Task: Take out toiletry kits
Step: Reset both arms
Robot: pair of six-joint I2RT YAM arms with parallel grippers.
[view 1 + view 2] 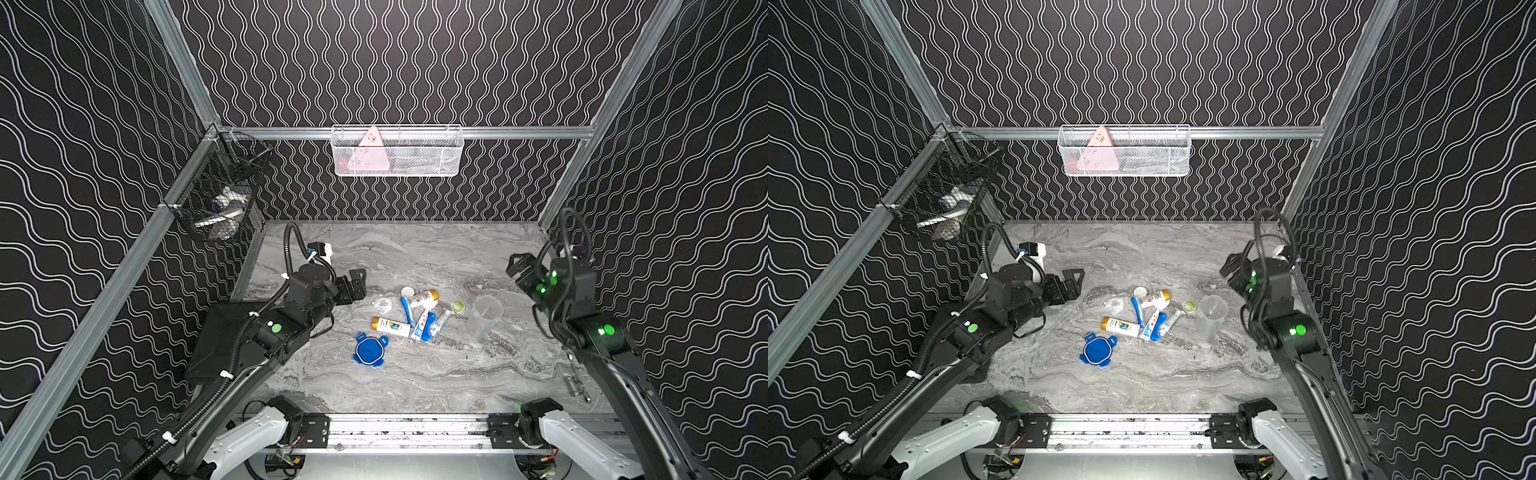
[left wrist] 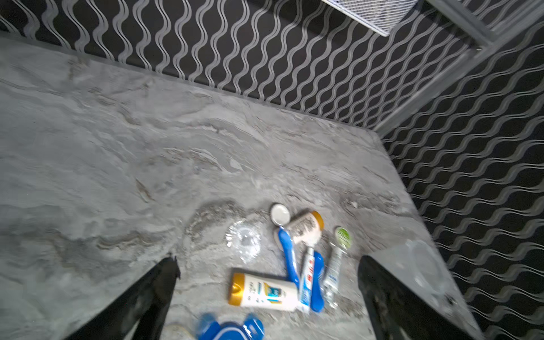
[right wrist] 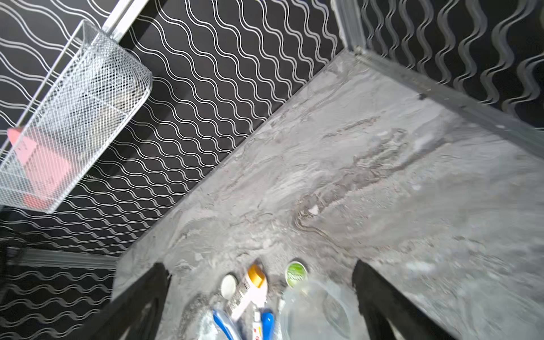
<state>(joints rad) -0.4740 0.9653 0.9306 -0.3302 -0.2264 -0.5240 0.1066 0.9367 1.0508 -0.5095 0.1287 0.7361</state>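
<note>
toiletry kits loose — between left claw, right claw

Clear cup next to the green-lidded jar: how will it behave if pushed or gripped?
The clear cup looks empty and thin-walled, so probably light and quick to slide. It appears to stand upright, narrowing toward the base: a high push would likely tip it. A firm squeeze may flex it.

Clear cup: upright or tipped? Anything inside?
Upright and empty: the clear cup stands mouth up in both top views, nothing coloured inside. The toiletries lie on the table beside it.
</note>
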